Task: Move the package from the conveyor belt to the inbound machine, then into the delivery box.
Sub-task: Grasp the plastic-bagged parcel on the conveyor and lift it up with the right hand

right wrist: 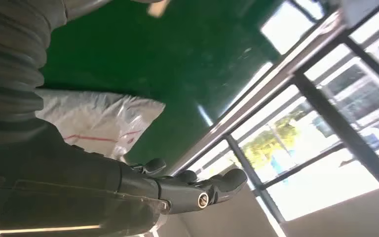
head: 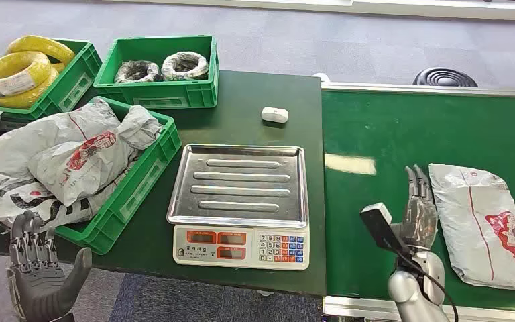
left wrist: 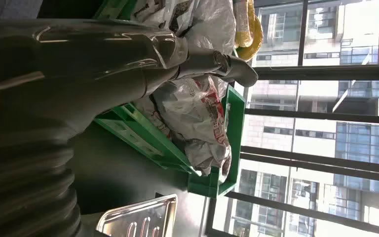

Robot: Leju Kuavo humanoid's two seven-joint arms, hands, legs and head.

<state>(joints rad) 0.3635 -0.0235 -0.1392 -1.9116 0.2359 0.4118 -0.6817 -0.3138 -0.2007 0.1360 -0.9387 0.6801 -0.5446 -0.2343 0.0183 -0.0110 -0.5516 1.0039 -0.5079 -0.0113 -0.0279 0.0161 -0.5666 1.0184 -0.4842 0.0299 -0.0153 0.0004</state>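
Note:
A grey plastic package (head: 485, 222) with red print lies flat on the green conveyor belt (head: 402, 141) at the right; the right wrist view shows the package (right wrist: 98, 121) too. My right hand (head: 419, 213) hovers just left of it with its fingers stretched out, holding nothing. The inbound machine, a scale with a steel tray (head: 240, 182) and a keypad, stands on the dark table in the middle. Left of it a green delivery box (head: 138, 180) holds several grey packages. My left hand (head: 38, 272) is low at the table's near left corner, fingers spread and empty.
Two more green crates stand at the back: one with yellow cable coils (head: 20, 70), one with black and white coils (head: 164, 67). A small white device (head: 274, 115) lies on the table behind the scale. The belt's metal rail (head: 436, 89) runs along its far side.

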